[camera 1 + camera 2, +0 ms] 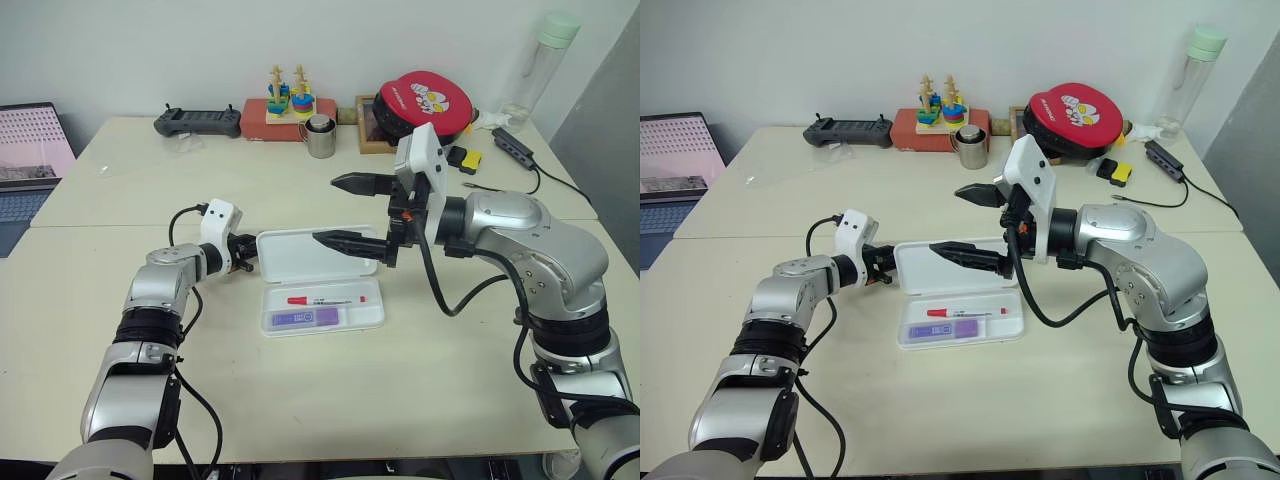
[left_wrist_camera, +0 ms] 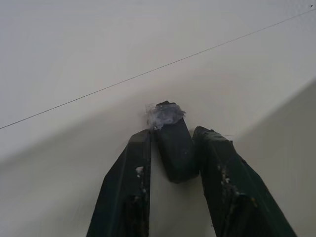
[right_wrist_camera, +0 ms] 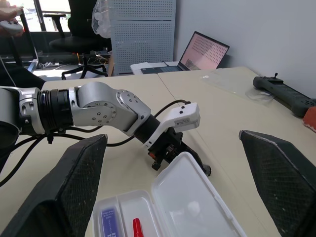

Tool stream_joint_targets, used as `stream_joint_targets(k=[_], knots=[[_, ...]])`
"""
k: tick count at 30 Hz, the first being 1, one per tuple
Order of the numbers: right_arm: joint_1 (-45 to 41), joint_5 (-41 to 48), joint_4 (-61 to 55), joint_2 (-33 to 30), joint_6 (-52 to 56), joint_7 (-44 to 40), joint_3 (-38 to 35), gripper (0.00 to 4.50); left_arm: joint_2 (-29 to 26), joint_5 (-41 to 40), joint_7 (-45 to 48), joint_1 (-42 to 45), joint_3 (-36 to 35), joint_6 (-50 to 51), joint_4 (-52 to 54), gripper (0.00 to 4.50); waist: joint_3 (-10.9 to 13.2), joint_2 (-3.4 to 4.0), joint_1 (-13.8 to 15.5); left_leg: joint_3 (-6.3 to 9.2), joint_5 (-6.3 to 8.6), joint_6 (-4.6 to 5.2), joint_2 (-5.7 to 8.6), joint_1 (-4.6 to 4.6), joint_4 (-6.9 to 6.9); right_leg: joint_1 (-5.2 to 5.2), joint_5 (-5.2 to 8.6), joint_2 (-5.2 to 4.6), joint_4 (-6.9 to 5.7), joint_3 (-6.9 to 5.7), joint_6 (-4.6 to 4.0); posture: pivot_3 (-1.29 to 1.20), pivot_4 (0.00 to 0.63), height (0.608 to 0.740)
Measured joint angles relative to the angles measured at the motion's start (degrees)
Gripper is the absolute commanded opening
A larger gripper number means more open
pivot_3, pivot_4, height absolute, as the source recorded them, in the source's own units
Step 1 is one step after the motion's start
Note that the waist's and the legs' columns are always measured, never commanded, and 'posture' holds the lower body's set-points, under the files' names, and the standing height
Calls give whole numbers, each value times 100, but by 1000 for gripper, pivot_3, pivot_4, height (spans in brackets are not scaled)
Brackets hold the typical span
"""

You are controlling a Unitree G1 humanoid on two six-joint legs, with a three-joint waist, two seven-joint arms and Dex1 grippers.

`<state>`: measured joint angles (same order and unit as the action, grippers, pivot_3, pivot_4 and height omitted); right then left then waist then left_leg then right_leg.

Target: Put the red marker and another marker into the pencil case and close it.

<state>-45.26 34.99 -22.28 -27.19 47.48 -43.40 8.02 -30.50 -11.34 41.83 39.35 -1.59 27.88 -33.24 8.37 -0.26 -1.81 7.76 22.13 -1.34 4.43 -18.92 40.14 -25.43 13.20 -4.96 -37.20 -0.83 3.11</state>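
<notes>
White plastic sits at the centre of the frame: the pencil case [image 1: 322, 318] lies open on the pale tabletop [image 1: 400, 400], its tray nearest the camera and its lid [image 1: 300, 256] folded back flat beyond it. Inside the tray the red marker [image 1: 325, 298] lies along the far side and the purple marker [image 1: 305, 318] lies beside it on the near side, so both are already in; by my reading the step in hand is picking up the small dark object beside the lid with the left tool. At the left of the lid, the left tool [image 1: 246, 256] has its two black fingers drawn close together at the lid's left edge; the left wrist view shows them nearly shut around a small dark tab with a bit of fluff on it, and they do not pinch the lid itself. Just above the lid, toward the centre right, the right tool [image 1: 352, 213] hangs wide open with one finger over the lid's right end and the other higher up, gripping nothing. The next move, as I judge it, calls for closing the left fingers on the dark object and carrying it over the tray, without nudging the markers out of line. Farther back, along the upper edge, stand a metal cup [image 1: 320, 137], a black controller [image 1: 198, 122] and a red round pouch [image 1: 425, 102].
</notes>
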Motion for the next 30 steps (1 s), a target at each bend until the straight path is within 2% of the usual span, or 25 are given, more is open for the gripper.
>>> stream_joint_targets(k=[3, 7, 10, 13, 15, 17, 19, 21, 25, 30], knots=[[0, 1, 0, -24, 1, -1, -1, 4500, 30, -15, -66, -11, -78, 22, -6, 445, 0, 0, -2, -1, 0, 0, 0, 0, 0, 0, 0, 0, 0, 0, 0, 0, 150, 740], [0, 3, 1, -58, 1, -7, -9, 4500, 67, -42, -319, -8, -227, -93, -118, 411, 0, 0, -4, -1, 0, 0, -1, 0, 0, -1, 0, 0, -1, 0, 0, 0, 150, 740], [5, 21, 1, -197, 1, -39, -114, 4500, 73, -223, -433, 1, -589, -450, -152, 411, 0, -1, -4, -1, 0, 0, -2, -9, 2, -11, 0, 1, -1, 0, 0, 0, 150, 740], [149, 107, -28, -481, 6, -163, -337, 4500, 81, -820, 206, 4, -769, -368, 834, 411, 0, -3, 28, 16, 0, 0, -1, -33, 13, -13, 0, -5, 8, -2, 0, 0, 150, 740], [468, 233, -169, -877, 71, -392, -461, 4500, -21, -1356, 911, -28, -516, 22, 2123, 411, -1, -4, 50, 41, 1, 0, 3, -70, 68, -17, -2, -10, 12, -17, 4, 0, 150, 740], [730, 287, -254, -1159, 125, -533, -506, 4500, -190, -1759, 1491, -73, -77, 485, 3276, 411, -2, -1, 23, 30, 5, 7, 10, -77, 63, -21, -6, -16, 16, -6, 10, 0, 150, 740], [834, 315, -299, -1277, 169, -568, -516, 4500, -220, -1953, 1812, -182, 290, 807, 3868, 411, -3, 6, -8, 17, 6, 10, 10, -74, 60, -22, -7, -15, 11, 1, 12, 0, 150, 740], [925, 360, -440, -1433, 195, -575, -567, 4500, -403, -1909, 2039, -341, 819, 1016, 4153, 411, -1, 9, -44, 5, 6, 10, -3, -71, 59, -29, -7, -3, 0, 7, 12, 0, 150, 740], [1279, 330, -728, -1741, 282, -500, -639, 4500, -503, -1156, 2138, -529, 1739, 737, 4014, 411, -1, 9, 13, 3, 6, 10, -4, -62, 65, -21, -11, 1, -12, 7, 7, 0, 150, 740], [1469, 341, -974, -1735, 359, -391, -566, 4500, -332, -746, 2266, -572, 2181, 454, 3661, 411, -1, 8, 34, 4, 6, 11, 0, -67, 67, -22, -13, 0, 0, 6, 11, 0, 150, 740]])
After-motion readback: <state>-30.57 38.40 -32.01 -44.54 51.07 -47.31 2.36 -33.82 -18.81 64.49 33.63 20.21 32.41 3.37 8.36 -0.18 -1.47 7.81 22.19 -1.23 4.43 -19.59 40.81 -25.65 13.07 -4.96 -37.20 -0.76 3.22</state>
